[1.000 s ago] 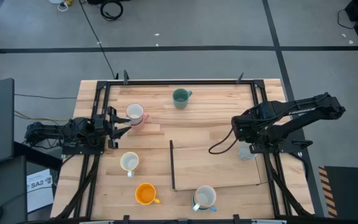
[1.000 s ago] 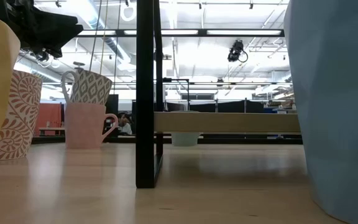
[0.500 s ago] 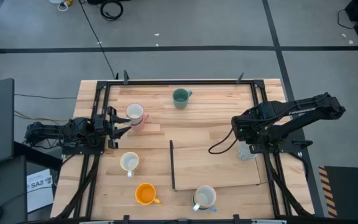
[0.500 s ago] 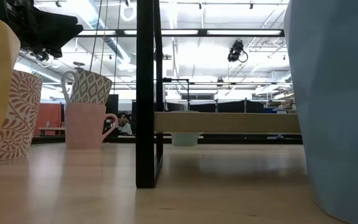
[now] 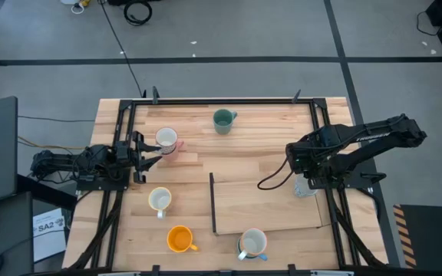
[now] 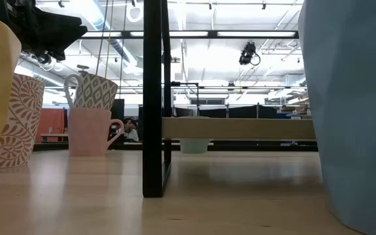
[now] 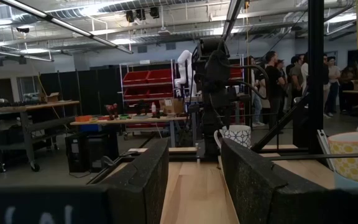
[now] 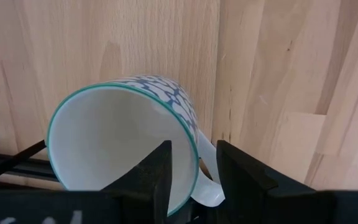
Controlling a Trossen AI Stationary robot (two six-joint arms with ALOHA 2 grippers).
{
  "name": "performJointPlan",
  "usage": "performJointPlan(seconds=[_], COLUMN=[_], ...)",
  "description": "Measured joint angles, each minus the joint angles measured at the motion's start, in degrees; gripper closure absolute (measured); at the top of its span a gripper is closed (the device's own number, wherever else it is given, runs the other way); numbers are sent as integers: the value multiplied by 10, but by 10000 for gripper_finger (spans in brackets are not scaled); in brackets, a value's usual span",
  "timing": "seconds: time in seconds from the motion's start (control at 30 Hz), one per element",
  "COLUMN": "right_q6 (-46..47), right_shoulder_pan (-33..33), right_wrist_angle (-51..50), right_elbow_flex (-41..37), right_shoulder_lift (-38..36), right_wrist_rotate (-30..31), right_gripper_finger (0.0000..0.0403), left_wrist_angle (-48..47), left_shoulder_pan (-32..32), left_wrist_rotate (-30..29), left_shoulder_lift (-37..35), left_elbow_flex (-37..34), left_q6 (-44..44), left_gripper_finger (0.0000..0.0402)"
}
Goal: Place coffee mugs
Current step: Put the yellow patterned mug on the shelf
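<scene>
From above, the wooden bench (image 5: pixel 267 165) carries a dark green mug (image 5: pixel 222 119) near its far edge, a white mug (image 5: pixel 166 139) stacked on a pink one just before the left tool (image 5: pixel 153 151), a cream mug (image 5: pixel 159 200), an orange mug (image 5: pixel 179 239) and a mug (image 5: pixel 252 243) near the front edge; the right tool (image 5: pixel 305 184) hangs over a pale mug (image 5: pixel 304 188) at the bench's right edge; from bench height, a patterned mug (image 6: pixel 95 91) sits in the pink mug (image 6: pixel 94 132), beside a swirl-patterned mug (image 6: pixel 19 121); the left wrist shows the left tool's fingers (image 7: pixel 143 180) parted with nothing between them; the right wrist shows the right tool's fingers (image 8: pixel 159 171) astride the rim of a blue-patterned mug (image 8: pixel 126 134), whether they clamp it I cannot tell.
</scene>
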Motion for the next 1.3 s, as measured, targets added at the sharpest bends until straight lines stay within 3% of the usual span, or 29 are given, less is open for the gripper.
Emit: performJointPlan(seconds=[0.37,0.77,1.03,1.3], right_q6=[-1,-3,48,100], right_shoulder_pan=[-1,-1,-1,16], right_wrist_angle=[-7,1,180,369], right_elbow_flex=[5,138,183,183], right_shoulder_lift=[0,0,0,41], right_wrist_rotate=[-4,-5,-9,-84], right_gripper_finger=[272,272,272,272], left_wrist_angle=[0,0,0,0], left_shoulder_pan=[0,0,0,0], left_wrist_rotate=[0,0,0,0], left_shoulder_lift=[0,0,0,0], left_elbow_flex=[0,0,0,0], left_q6=[0,0,0,0], left_gripper_finger=[246,246,246,246])
